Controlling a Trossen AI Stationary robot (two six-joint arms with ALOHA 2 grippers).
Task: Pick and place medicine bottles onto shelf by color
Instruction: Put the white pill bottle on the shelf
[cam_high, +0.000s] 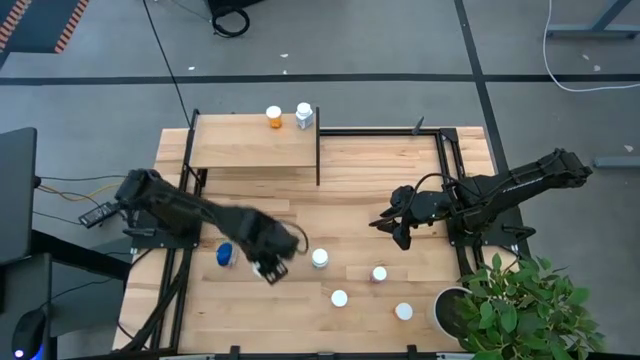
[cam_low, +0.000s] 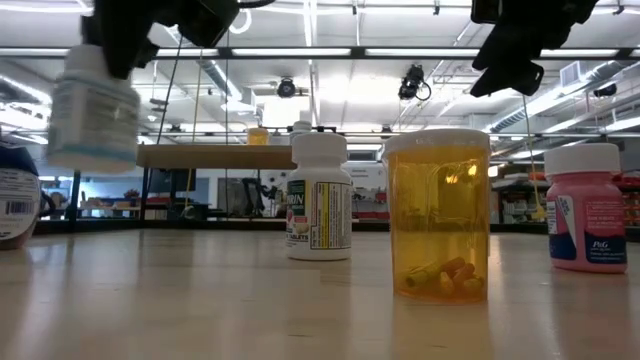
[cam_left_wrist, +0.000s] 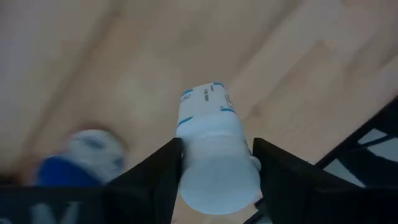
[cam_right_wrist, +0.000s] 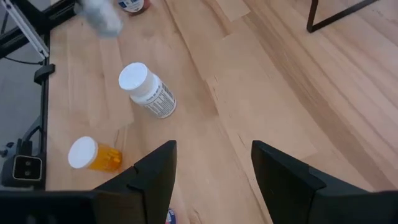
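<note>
My left gripper (cam_high: 268, 264) hangs over the near left of the table, shut on a white medicine bottle with blue print (cam_left_wrist: 211, 134), seen raised in the low view (cam_low: 92, 110). A blue-capped bottle (cam_high: 224, 254) stands just beside it on the table. Several white-capped bottles stand near the front: a white one (cam_low: 319, 195), an orange one (cam_low: 437, 215) and a pink one (cam_low: 585, 208). The shelf (cam_high: 255, 148) at the far left carries an orange bottle (cam_high: 274, 117) and a white one (cam_high: 304, 116). My right gripper (cam_high: 392, 228) waits open at the right, above the table. My left gripper pinches the white bottle's upper end (cam_left_wrist: 189, 158), by the cap, between its two fingers (cam_left_wrist: 155, 180). The fingers come from above, pointing down. The bottle hangs roughly upright below them, lifted clear of the table.
A potted plant (cam_high: 515, 305) fills the near right corner. The shelf's black frame (cam_high: 318, 160) stands along its right side. Bare planks lie between the shelf and the bottles at the front.
</note>
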